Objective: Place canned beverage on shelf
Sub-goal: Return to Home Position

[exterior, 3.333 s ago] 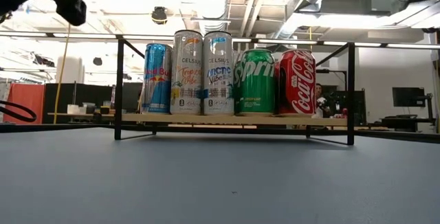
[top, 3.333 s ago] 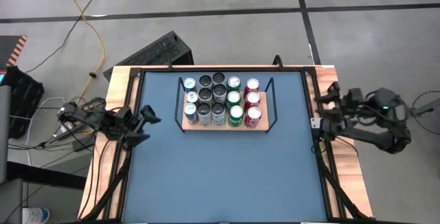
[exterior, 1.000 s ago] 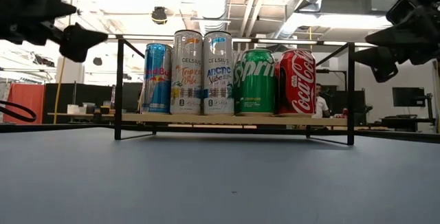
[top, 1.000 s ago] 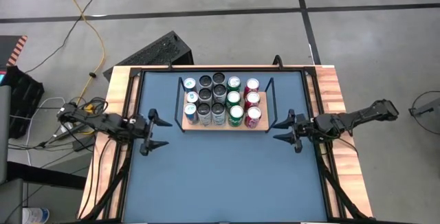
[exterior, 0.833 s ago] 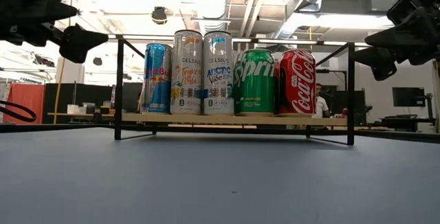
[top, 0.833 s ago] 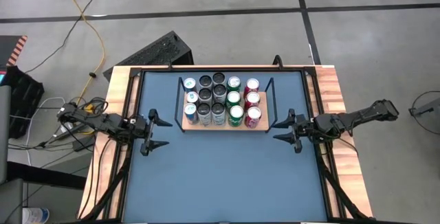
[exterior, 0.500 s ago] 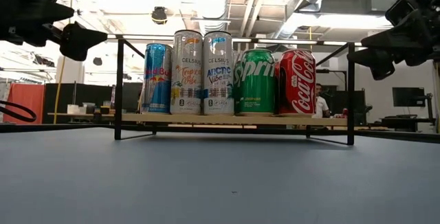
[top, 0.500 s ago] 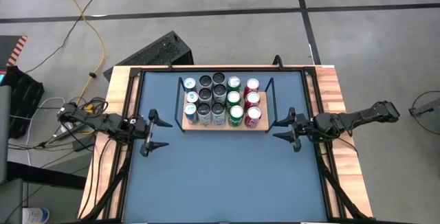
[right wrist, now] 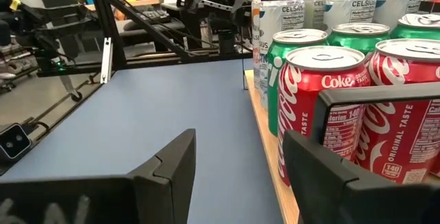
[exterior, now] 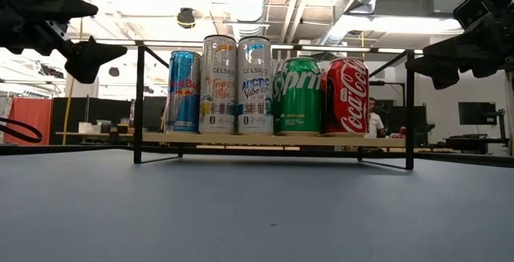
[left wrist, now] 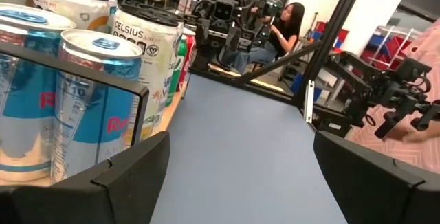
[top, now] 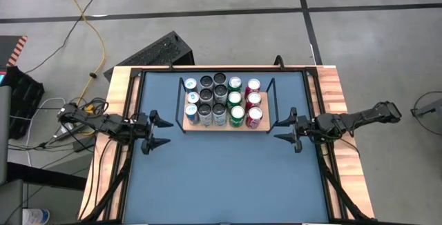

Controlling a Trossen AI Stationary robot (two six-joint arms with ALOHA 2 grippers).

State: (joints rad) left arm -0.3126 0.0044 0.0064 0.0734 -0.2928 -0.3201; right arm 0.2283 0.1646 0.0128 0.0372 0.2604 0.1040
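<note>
Swung inward since earlier, left pincer (top: 168,133) and right pincer (top: 277,130) gape empty, flanking the shelf (top: 225,127) of cans (top: 235,101).

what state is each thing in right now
shelf, level, holding fifteen cans in five columns
red cans, upright, three in a column at the shelf's right end
green cans, upright, three beside the red
tall cans, upright, six in two middle columns
blue cans, upright, three at the left end
left gripper, open, empty, left of the shelf
right gripper, open, empty, right of the shelf
</note>
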